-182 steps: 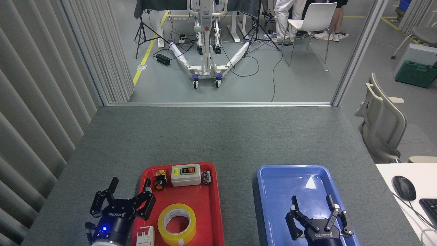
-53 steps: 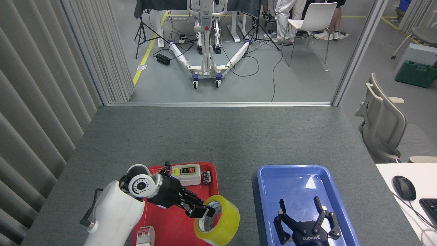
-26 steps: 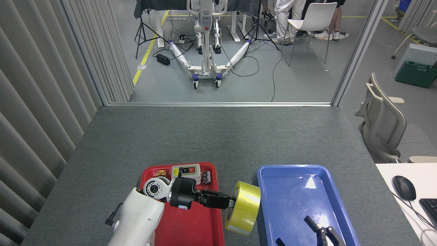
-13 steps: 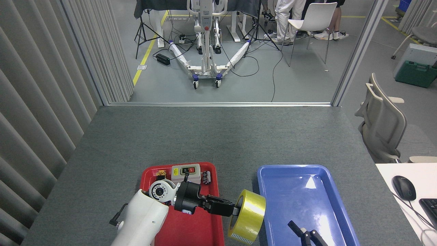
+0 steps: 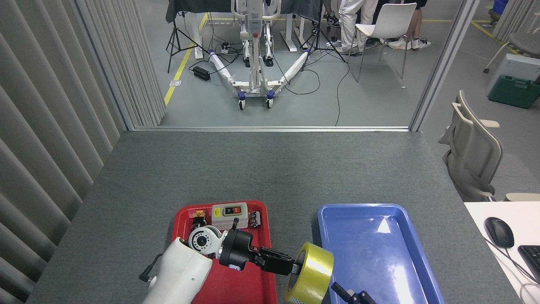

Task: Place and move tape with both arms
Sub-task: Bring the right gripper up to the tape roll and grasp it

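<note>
Left gripper (image 5: 291, 267) reaching right across red tray (image 5: 261, 291), jaws clenched on tape (image 5: 312, 272). Tape held on edge, above the counter (image 5: 270, 169) gap between red tray and blue tray (image 5: 379, 249), yellow band overlapping blue tray's left rim. Right gripper (image 5: 352, 295) barely in view at bottom edge beside tape; jaws state: cannot tell. Grey switch box (image 5: 229, 211) at red tray's far end, black and red buttons on it; lettering too small to read. No brand text legible on either gripper.
</note>
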`<state>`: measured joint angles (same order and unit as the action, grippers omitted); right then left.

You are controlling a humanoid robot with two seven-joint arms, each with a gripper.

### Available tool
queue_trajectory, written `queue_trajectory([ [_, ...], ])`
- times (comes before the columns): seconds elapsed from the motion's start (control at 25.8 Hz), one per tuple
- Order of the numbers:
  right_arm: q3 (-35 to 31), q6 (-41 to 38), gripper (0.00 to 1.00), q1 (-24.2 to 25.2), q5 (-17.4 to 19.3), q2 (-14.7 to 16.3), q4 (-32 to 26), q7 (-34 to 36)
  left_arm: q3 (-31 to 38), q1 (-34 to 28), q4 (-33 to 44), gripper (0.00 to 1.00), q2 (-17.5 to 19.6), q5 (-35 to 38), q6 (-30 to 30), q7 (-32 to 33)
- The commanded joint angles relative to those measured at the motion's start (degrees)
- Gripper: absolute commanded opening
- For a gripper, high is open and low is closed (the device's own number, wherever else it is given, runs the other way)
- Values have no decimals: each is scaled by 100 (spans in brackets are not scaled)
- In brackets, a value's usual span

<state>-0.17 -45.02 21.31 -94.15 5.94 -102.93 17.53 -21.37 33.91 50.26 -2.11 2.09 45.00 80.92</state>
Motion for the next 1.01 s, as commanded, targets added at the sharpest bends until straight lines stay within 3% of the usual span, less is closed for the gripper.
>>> queue_trajectory([
  [0.0,105,2,100,-13,-7,-5,1,-4,-60,-25,19,0,-9,2,0,11],
  [0.12,123,2,98,-40,-7,-5,1,5,-69,-69,28,0,-88,2,0,20],
  [0.19,167,2,90,-40,-7,3,1,5,-69,-95,19,0,-123,11,0,46],
  [0.23,175,2,83,-48,-7,-5,1,5,-78,-95,19,0,-123,11,0,55],
  [0.54,184,2,0,-40,-60,-14,9,-4,-122,-209,19,0,-317,116,0,64],
  [0.66,175,2,0,-31,-112,-5,9,-4,-122,-227,19,1,-325,160,0,64],
  [0.74,167,2,0,-31,-112,3,9,5,-87,-227,-25,22,-325,160,0,64],
  [0.81,131,2,0,-22,-112,12,9,5,-60,-227,-42,53,-308,169,0,46],
  [0.85,114,2,0,-13,-112,3,9,5,-60,-227,-42,81,-299,169,0,46],
  [0.89,105,2,0,-5,-112,3,9,5,-60,-227,-25,100,-273,152,0,20],
  [0.97,79,2,0,4,-112,3,9,5,-34,-279,89,100,-255,81,0,-24],
])
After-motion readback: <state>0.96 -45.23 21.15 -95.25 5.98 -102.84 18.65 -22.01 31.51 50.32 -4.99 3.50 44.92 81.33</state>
